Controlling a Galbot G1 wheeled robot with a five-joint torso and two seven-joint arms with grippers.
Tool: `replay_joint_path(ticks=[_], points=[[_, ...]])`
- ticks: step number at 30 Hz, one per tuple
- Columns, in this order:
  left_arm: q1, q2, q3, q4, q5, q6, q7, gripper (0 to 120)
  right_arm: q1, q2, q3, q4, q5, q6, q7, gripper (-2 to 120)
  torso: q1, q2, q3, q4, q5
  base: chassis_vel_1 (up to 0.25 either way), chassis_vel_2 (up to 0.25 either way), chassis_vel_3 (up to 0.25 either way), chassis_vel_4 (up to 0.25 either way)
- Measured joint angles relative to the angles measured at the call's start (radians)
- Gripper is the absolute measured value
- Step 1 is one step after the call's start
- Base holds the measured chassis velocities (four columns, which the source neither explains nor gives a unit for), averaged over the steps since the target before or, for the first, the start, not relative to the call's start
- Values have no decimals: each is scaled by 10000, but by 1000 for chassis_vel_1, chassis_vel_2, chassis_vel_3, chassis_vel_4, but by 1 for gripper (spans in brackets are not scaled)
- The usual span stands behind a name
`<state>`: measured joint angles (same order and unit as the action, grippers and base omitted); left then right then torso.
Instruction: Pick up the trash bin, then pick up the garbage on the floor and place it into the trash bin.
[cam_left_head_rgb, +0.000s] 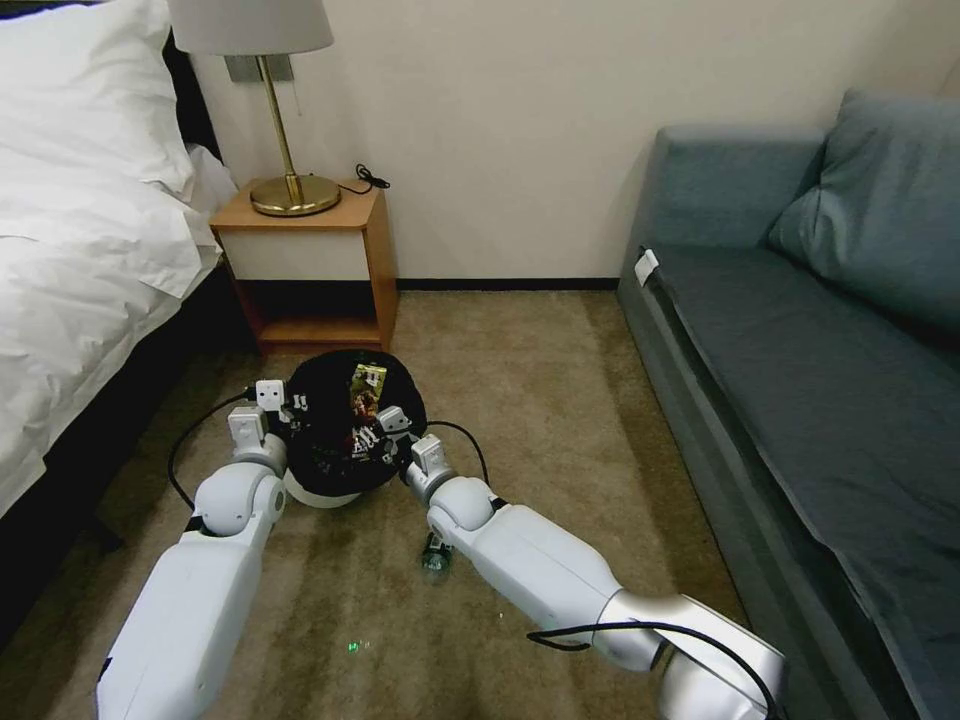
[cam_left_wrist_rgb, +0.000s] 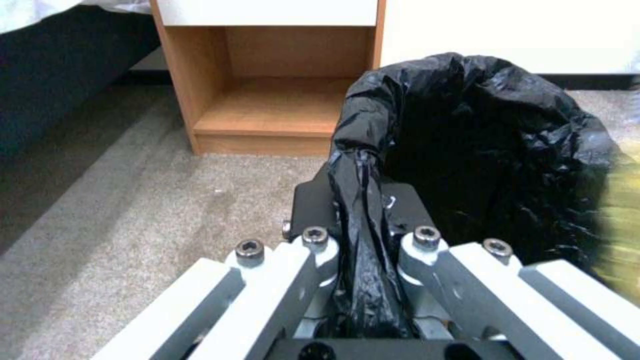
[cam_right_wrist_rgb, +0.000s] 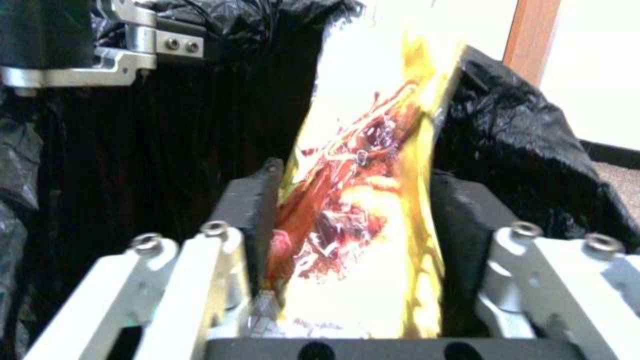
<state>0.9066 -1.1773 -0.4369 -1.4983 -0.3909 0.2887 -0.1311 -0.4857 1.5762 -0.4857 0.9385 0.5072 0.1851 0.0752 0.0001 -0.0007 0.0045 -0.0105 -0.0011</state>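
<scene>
The trash bin, white with a black liner, is between my two arms in front of the nightstand. My left gripper is shut on its rim; in the left wrist view the fingers pinch the black liner of the bin. My right gripper is over the bin's opening, opening to let go of a piece of garbage, a yellow-brown snack packet. The packet stands upright between the pads. A clear bottle lies on the carpet, partly hidden under my right arm.
A wooden nightstand with a brass lamp stands just behind the bin. A bed runs along the left and a grey-blue sofa along the right. Open carpet lies between them.
</scene>
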Motion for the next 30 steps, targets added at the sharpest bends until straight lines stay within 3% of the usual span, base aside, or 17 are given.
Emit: replay_joint_path(ticks=[3,4,5,8,11,12,18,30], points=[[-32,-1,27,27,3,0,1,6,0,-13,-1,36,8,-8,-3,61,0,1,0,1,0,0,0,0,0],[-58,4,40,38,2,0,2,6,0,-18,-1,45,12,-12,-4,69,0,1,0,1,0,0,0,0,0],[-58,4,40,38,2,0,2,6,0,-18,-1,45,12,-12,-4,69,0,1,0,1,0,0,0,0,0],[-116,58,52,65,-23,0,10,6,-19,-42,13,89,12,-21,5,84,0,1,0,1,1,0,0,0,0],[-130,80,53,74,-28,0,12,6,-39,-80,26,141,12,-27,43,88,0,0,0,1,1,0,0,0,0],[-145,108,54,87,-39,-3,15,6,-71,-206,50,282,12,-82,134,96,0,0,0,3,2,0,0,0,0],[-173,187,52,142,-41,-36,28,6,-236,-1133,217,1340,319,-1611,880,100,0,0,0,-2,3,0,0,0,0],[-235,293,4,378,159,-174,135,6,-780,-2479,845,2697,745,-3439,2177,100,0,1,0,-1,3,0,0,0,0]])
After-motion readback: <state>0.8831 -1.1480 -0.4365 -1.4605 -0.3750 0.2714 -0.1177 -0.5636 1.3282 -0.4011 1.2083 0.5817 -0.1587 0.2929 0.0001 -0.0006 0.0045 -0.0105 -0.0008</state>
